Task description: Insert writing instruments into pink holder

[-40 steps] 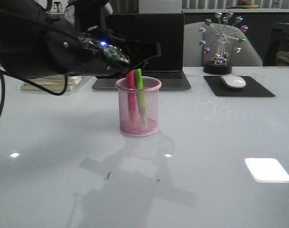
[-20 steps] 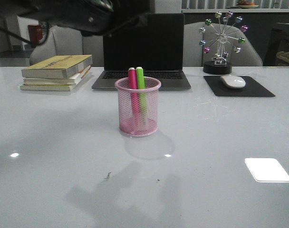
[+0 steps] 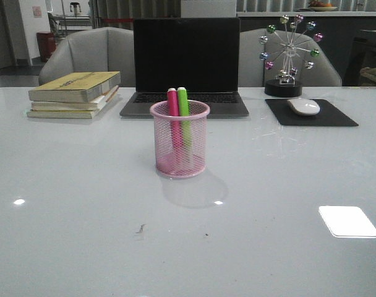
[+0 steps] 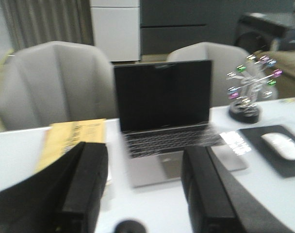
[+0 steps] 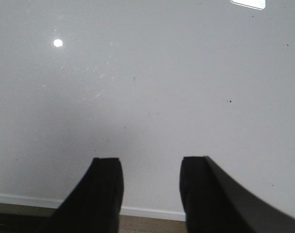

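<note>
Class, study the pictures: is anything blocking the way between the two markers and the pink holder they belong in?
Nothing visible does. The pink marker and green marker already stand upright inside the pink holder. Both claws, left claw and right claw, are open and empty.

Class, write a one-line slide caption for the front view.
Hot pink marker and bright green marker stand in the pink wire-mesh cup.

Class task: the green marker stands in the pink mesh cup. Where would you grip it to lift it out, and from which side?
Grip the green marker by its top end above the pink mesh cup rim, coming from straight above. It stands nearly upright with only that end exposed. The pink marker crowds its left, so closing front-to-back probably suits best.
</note>
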{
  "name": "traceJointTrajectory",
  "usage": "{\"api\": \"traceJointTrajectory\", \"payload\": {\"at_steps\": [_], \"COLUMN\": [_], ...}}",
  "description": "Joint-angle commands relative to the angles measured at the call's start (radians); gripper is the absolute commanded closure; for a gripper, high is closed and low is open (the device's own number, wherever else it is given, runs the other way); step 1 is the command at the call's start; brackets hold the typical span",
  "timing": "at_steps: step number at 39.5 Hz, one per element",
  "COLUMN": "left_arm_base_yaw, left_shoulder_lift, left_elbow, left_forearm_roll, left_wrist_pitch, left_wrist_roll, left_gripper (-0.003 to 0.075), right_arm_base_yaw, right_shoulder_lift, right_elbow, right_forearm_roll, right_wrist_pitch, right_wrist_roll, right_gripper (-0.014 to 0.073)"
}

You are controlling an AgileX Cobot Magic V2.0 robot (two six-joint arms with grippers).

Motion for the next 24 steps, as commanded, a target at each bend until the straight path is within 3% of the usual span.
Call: {"api": "traceJointTrajectory", "payload": {"at_steps": [1,5,13,24], "left_arm_base_yaw": [0.062,0.128,0.246,0.273], "left_shoulder_lift": [-0.110,-0.189,-0.363,-0.608], "left_elbow": [-0.028,-0.003,0.139,0.334], "left_forearm_roll": [0.062,0.072,0.047,0.044], "left_wrist_pitch": [0.087,0.161,0.176,0.182], "left_wrist_roll": [0.001,0.001,-0.002,-0.002], "left_gripper": [0.0317,0.0316,0.0316,0.0317], "right_arm_base_yaw": [-0.007,-0.007,-0.007,-0.007], "right_shoulder_lift": [-0.006,-0.006,-0.006,-0.006], "right_elbow": [-0.028,-0.028,-0.028,-0.028], "right_forearm_roll": [-0.013,0.028,0.121,0.138], "right_wrist_pitch": [-0.074,-0.123,-0.200,-0.196], "right_wrist_roll": [-0.009,-0.009,-0.009,-0.009], "right_gripper": [0.0193,0.0195,0.0200,0.0200]}}
